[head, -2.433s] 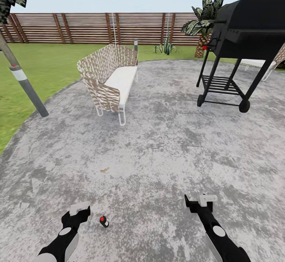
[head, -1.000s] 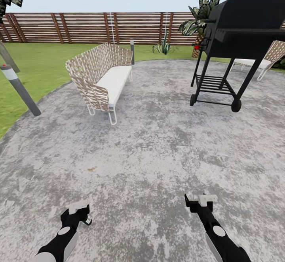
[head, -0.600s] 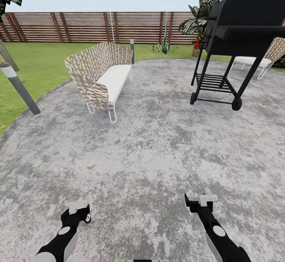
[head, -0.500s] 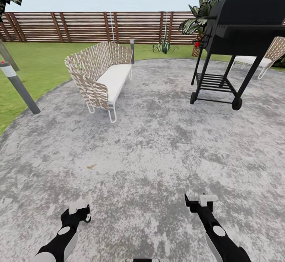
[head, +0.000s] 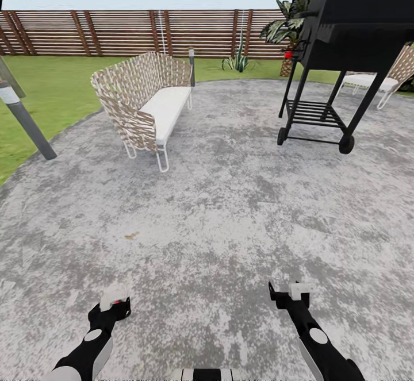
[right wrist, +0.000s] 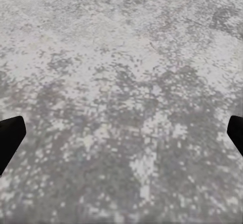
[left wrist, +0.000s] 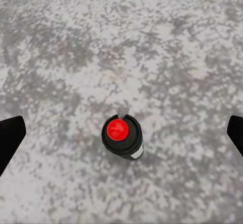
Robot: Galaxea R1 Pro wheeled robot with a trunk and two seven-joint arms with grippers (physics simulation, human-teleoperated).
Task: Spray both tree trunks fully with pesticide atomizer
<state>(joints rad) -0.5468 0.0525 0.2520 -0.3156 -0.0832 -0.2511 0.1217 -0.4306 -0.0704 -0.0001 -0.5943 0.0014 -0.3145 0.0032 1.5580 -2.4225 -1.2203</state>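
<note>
Left wrist view looks straight down on the pesticide atomizer [left wrist: 122,137] standing on the grey paving [left wrist: 167,41], between the left gripper's [left wrist: 121,133] spread fingertips [left wrist: 10,138], which touch nothing; its red-topped cap hides most of the body. In the head view the left gripper [head: 115,300] covers the bottle except a red speck. The right gripper [right wrist: 121,133] also hangs agape over bare paving, its fingers cut off at the frame edges.

**No legible text anywhere**

No words, numbers, brands or signs can be read. The small dark green-black spray bottle with a red top [left wrist: 121,137] carries a sliver of white label [left wrist: 135,154] at its edge, seen from above and too small to show any print.
</note>
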